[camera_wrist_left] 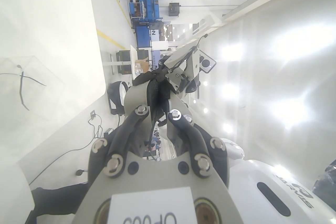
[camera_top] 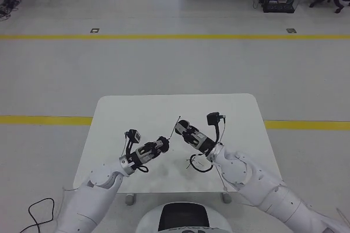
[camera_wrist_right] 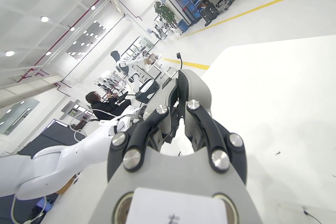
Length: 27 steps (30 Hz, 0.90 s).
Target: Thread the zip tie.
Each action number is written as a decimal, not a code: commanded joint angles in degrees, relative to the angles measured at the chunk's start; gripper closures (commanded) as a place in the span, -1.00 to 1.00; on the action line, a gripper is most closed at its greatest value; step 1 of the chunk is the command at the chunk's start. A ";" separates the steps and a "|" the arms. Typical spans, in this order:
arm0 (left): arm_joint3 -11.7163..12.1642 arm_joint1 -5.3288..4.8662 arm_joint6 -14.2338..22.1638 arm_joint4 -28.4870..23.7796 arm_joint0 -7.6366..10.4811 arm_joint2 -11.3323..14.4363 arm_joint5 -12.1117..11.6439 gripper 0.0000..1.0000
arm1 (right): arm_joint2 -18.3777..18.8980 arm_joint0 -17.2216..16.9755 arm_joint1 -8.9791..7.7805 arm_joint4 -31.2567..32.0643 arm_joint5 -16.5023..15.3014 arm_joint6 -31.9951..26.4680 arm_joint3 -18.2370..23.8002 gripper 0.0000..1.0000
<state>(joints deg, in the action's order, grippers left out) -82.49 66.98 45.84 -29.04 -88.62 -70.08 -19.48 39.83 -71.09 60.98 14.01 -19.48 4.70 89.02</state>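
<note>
my right pincer (camera_wrist_right: 179,78) is clamped on the zip tie (camera_wrist_right: 179,55), whose end pokes just beyond its tips, with the closed left pincer (camera_wrist_left: 157,89) nearby; i worry the thin strap flexes and misses.

The white rounded-corner table (camera_top: 233,110) has a smooth, matt top. Above it, the thin black plastic zip tie (camera_wrist_right: 179,58) looks smooth and faintly glossy. The right gripper (camera_wrist_right: 178,75) gripping it is matt grey, with ribbed black pads (camera_wrist_right: 181,92) and polished metal pins (camera_wrist_right: 193,104).
</note>
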 commanded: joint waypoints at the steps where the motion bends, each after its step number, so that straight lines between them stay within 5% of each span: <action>1: 0.00 0.00 0.00 0.00 0.00 0.00 0.00 1.00 | 0.13 -0.06 0.21 0.23 0.00 -0.08 -0.19 1.00; 27: 0.00 0.00 0.00 0.00 0.00 0.00 0.00 1.00 | 2.08 -1.28 2.15 2.03 0.00 -2.26 -1.20 1.00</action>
<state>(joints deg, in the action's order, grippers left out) -82.49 66.98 45.84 -29.04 -88.62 -70.08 -19.48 41.84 -72.30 63.09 16.01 -19.48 2.53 87.78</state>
